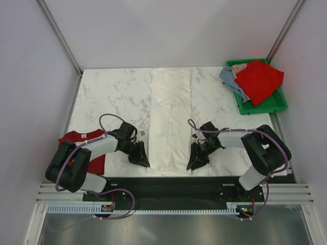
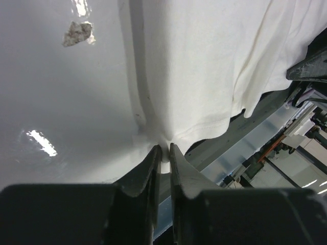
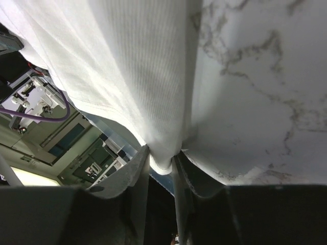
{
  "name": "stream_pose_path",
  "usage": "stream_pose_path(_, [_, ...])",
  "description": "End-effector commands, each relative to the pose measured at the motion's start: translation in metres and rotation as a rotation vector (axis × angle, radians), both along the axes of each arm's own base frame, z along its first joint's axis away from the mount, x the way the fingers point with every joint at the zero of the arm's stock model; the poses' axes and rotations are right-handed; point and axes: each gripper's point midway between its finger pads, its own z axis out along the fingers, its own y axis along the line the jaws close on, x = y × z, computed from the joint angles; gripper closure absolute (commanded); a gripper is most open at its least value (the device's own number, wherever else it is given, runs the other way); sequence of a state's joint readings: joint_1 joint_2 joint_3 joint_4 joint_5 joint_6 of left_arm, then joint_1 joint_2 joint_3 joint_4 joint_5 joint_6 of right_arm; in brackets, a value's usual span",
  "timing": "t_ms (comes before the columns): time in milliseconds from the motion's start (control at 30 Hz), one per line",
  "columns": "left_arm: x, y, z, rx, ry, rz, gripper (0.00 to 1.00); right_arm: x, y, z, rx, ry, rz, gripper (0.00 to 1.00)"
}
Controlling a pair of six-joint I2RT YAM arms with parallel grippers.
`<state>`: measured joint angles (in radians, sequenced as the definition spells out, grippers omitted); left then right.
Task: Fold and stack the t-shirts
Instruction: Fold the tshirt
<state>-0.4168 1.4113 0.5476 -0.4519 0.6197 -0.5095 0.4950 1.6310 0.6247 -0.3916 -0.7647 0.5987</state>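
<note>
Closest to the overhead camera, a slotted white rail (image 1: pixel 168 208) and a black base plate (image 1: pixel 168 185) are seen along the near edge. Both arms are bolted there, with purple cables (image 1: pixel 115 118) looped over them. Beyond these a white, marble-patterned counter (image 1: pixel 112 97) with grey veining is shown; bright glints on it are visible in the left wrist view. The cell is enclosed by plain pale walls (image 1: pixel 168 30), which are joined at the far corners by slanting metal posts (image 1: pixel 59 33).

A white t-shirt (image 1: pixel 171 122) is laid lengthwise down the middle of the counter as a long narrow strip, with its hem at the near edge. The near left corner of the hem is pinched by the left claw (image 1: pixel 139 155), whose jaws are drawn narrow on a fold of cloth. The near right corner is gripped in the same way by the right claw (image 1: pixel 196 158).

A small pale scrap (image 1: pixel 143 133) lies on the bare counter just left of the shirt. A flat red t-shirt (image 1: pixel 74 138) is spread at the near left corner and is partly hidden by the left arm. At the far right corner a green bin (image 1: pixel 265 106) holds a crumpled red t-shirt (image 1: pixel 260 81), with a grey-blue t-shirt (image 1: pixel 227 76) bunched at its left side.
</note>
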Motion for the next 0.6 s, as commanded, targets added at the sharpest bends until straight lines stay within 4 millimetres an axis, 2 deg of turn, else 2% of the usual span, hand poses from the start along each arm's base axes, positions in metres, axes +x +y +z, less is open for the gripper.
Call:
stream_pose_path(0, [0.002,-0.011,0.009,-0.064,-0.018,-0.023,0.83,0.007,-0.002,-0.008,-0.044,-0.029,-0.02,0.7])
stream_pose_path(33, [0.001,-0.012,0.011,-0.072,-0.015,-0.028,0.88,0.008,-0.002,-0.008,-0.04,-0.032,-0.02,0.74])
stream_pose_path(67, [0.001,-0.013,0.011,-0.074,-0.013,-0.032,0.94,0.009,-0.001,-0.007,-0.033,-0.037,-0.018,0.83])
stream_pose_path(100, [0.002,-0.013,0.012,-0.074,-0.014,-0.033,0.98,0.01,-0.001,-0.005,-0.034,-0.042,-0.02,1.0])
stream_pose_path(167, [0.002,-0.012,0.014,-0.069,-0.018,-0.04,0.98,0.014,0.001,-0.001,-0.017,-0.057,-0.014,1.0])
stream_pose_path(267, [0.011,-0.011,0.028,-0.058,-0.065,-0.053,0.98,0.029,-0.003,0.016,0.018,-0.095,-0.028,1.0])
stream_pose_path(300, [0.019,-0.012,0.037,-0.062,-0.093,-0.053,0.98,0.047,-0.007,0.028,0.038,-0.14,-0.058,1.0])
stream_pose_path(367, [0.031,-0.005,0.046,-0.031,-0.155,-0.047,0.98,0.062,-0.019,0.04,0.03,-0.18,-0.084,1.0])
stream_pose_path(400, [0.045,-0.005,0.055,-0.027,-0.221,-0.061,0.98,0.082,-0.024,0.051,0.038,-0.224,-0.119,1.0])
stream_pose_path(467, [0.066,0.002,0.061,0.008,-0.294,-0.039,0.98,0.099,-0.029,0.062,0.039,-0.276,-0.127,1.0])
stream_pose_path(500, [0.077,0.001,0.066,0.012,-0.333,-0.039,0.98,0.114,-0.03,0.072,0.046,-0.33,-0.131,1.0])
stream_pose_path(567, [0.092,-0.002,0.065,0.014,-0.353,-0.038,0.98,0.128,-0.03,0.077,0.04,-0.366,-0.135,1.0])
